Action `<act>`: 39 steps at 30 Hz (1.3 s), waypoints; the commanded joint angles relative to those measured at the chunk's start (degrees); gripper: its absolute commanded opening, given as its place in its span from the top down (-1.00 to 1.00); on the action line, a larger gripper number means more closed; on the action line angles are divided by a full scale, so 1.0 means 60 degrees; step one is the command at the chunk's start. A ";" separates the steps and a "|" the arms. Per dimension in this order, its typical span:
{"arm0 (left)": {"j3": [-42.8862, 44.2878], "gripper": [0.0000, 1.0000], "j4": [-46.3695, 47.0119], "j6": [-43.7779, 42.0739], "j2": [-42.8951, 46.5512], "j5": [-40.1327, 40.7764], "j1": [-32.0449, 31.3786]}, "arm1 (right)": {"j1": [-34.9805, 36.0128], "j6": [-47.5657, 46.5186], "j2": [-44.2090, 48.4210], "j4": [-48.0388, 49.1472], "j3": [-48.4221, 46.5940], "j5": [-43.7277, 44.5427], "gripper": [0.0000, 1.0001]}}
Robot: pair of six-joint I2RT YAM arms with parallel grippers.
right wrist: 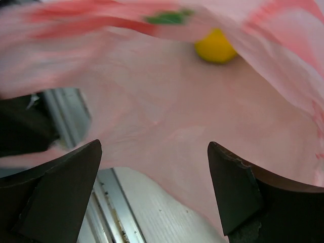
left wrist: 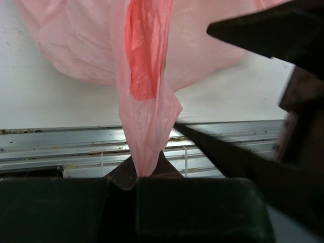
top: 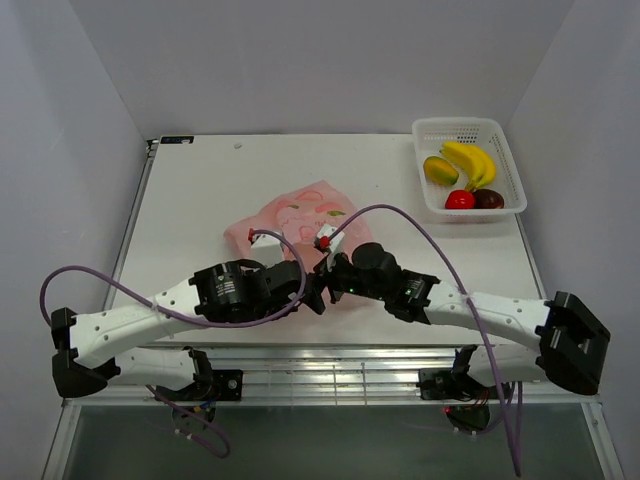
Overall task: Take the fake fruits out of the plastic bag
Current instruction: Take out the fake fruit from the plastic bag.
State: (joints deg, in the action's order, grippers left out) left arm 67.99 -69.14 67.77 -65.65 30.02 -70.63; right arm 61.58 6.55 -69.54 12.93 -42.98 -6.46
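Note:
The pink plastic bag (top: 295, 222) with peach prints lies in the middle of the table. My left gripper (top: 312, 298) is shut on a pinched edge of the plastic bag (left wrist: 144, 147) at its near side. My right gripper (top: 322, 268) is open, its fingertips (right wrist: 230, 177) apart just in front of the bag (right wrist: 167, 121). A yellow fake fruit (right wrist: 215, 46) shows through the bag's opening in the right wrist view. Other fruits in the bag are hidden.
A white perforated basket (top: 508, 170) at the far right holds a banana (top: 472, 160), a mango-like fruit (top: 440, 169), a red fruit (top: 459, 199) and a dark one (top: 488, 198). The metal rail of the table's near edge (left wrist: 76, 147) runs just under both grippers.

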 commanded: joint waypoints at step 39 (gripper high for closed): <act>0.1911 1.00 0.1226 -0.3223 -0.0133 -0.0887 -0.0035 | -0.0303 0.4930 -0.9459 0.1320 -0.6648 0.7082 -0.80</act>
State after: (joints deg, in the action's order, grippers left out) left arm 77.91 -62.94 49.41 -67.24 25.76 -70.59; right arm 60.31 33.56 -123.61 26.79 -78.08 30.50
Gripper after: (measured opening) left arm 0.030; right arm 0.903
